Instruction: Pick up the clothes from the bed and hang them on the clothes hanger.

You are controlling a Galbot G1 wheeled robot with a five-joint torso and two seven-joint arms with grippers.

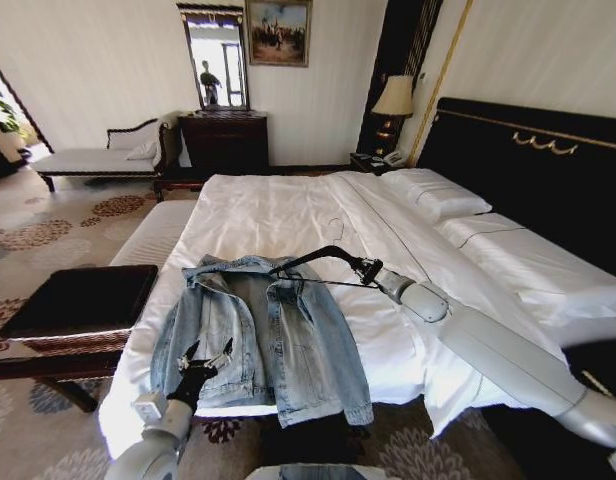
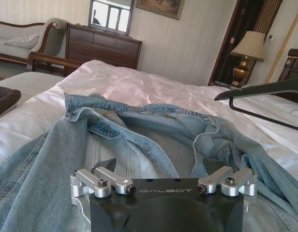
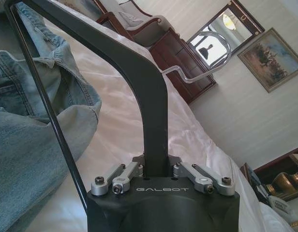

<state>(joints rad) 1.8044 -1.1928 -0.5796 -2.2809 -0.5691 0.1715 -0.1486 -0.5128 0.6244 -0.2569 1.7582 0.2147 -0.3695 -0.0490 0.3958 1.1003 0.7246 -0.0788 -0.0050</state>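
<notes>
1. The denim jacket (image 1: 263, 335) is laid open and face up at the foot end of the bed (image 1: 288, 215), with its collar toward the far side of the bed and its hem at the bed's edge; one sleeve hangs a little over that edge
2. The clothes hanger (image 1: 323, 262) is pinched by the right pincer (image 1: 371, 270) at one shoulder arm, and it is held in the air just above the collar, its hook pointing toward the far side of the bed
3. The left pincer (image 1: 203, 360) is held over the lower front panel of the jacket with its fingers spread, and nothing is gripped by it
4. The jacket is judged to be soft and rather heavy for cloth; it will sag and fold when it is lifted at one point only
5. A good hold is expected at the collar or at the shoulder seam, where the cloth is doubled and thick
6. The hanger is judged stiff, light and smooth, so it may turn inside the pincer if it is pressed by the denim
</notes>
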